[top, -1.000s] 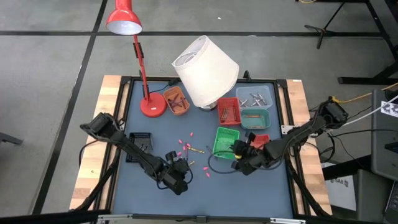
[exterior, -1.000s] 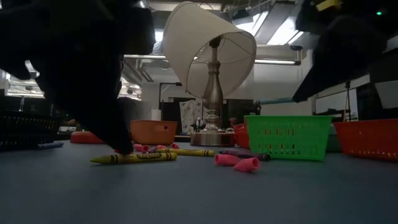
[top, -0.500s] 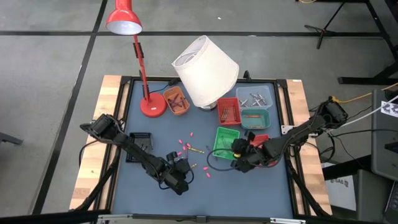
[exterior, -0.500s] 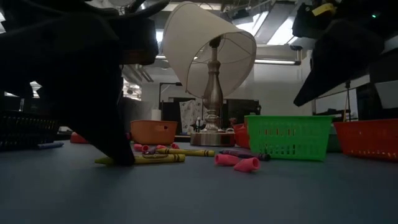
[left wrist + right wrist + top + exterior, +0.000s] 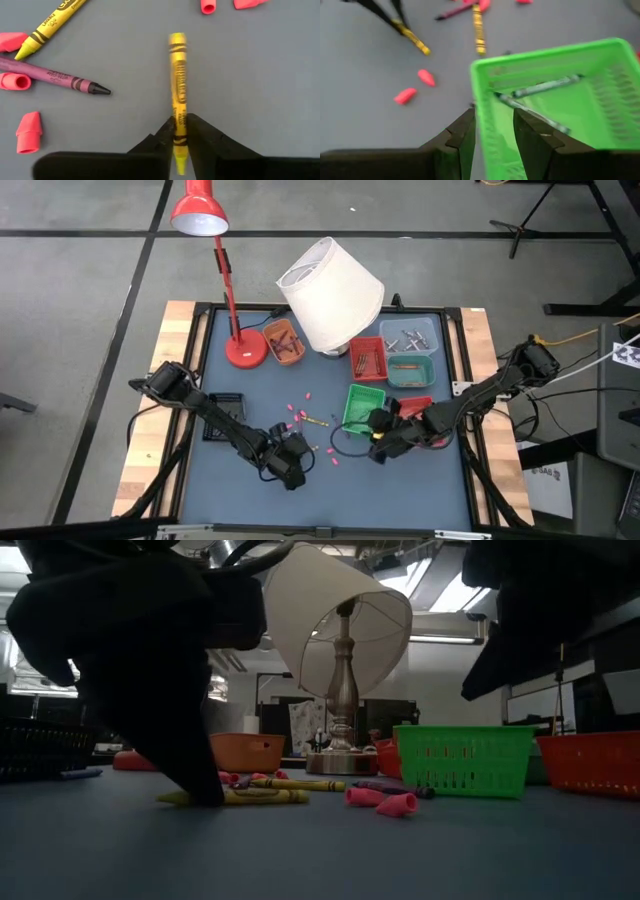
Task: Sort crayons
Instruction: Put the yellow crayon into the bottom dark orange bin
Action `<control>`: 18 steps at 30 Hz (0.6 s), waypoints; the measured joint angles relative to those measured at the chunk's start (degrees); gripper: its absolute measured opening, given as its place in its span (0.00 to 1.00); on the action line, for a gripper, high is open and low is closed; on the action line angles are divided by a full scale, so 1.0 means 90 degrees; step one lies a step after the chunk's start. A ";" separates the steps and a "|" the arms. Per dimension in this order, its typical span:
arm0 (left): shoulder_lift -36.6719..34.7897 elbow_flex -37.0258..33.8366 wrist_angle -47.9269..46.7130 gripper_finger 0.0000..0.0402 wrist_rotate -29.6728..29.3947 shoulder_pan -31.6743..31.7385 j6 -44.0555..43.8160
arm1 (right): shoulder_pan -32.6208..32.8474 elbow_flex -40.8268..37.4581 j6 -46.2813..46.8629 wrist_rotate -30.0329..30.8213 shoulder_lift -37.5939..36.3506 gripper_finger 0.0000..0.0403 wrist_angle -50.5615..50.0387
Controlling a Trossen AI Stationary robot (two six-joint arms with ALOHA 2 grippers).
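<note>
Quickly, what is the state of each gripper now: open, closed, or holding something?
Left gripper: closed on a yellow crayon lying on the table.
Right gripper: open, holding nothing, at the rim of the green basket.

Red desk lamp (image 5: 205, 240); white lampshade (image 5: 330, 280)

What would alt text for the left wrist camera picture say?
The left gripper pinches the pointed end of a yellow paper-wrapped crayon lying on the grey table. Nearby lie a purple crayon, another yellow crayon and several pink eraser caps.
</note>
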 joint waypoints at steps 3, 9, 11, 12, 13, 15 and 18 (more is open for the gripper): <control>0.0002 -0.0005 0.0067 0.05 -0.0061 0.0000 0.0002 | 0.0000 0.0000 -0.0249 -0.0236 0.0000 0.33 0.0355; 0.0014 -0.0017 0.0354 0.02 -0.0114 0.0012 0.0133 | 0.0000 0.0002 -0.0776 -0.0553 0.0000 0.33 0.0905; 0.0021 -0.0019 0.0528 0.02 -0.0113 0.0022 0.0332 | 0.0000 0.0002 -0.0879 -0.0653 0.0000 0.33 0.1055; 0.0027 -0.0019 0.0625 0.02 -0.0111 0.0022 0.0423 | 0.0000 0.0002 -0.0934 -0.0732 0.0000 0.33 0.1115; 0.0029 -0.0019 0.0703 0.01 -0.0104 0.0022 0.0516 | 0.0000 0.0002 -0.0957 -0.0787 0.0000 0.33 0.1147; -0.0011 -0.0020 0.0778 0.01 -0.0059 0.0029 0.0628 | 0.0000 0.0002 -0.0959 -0.0929 0.0000 0.33 0.1161; -0.0102 -0.0020 0.0862 0.01 0.0018 0.0046 0.0721 | 0.0000 0.0002 -0.0961 -0.1164 0.0000 0.33 0.1172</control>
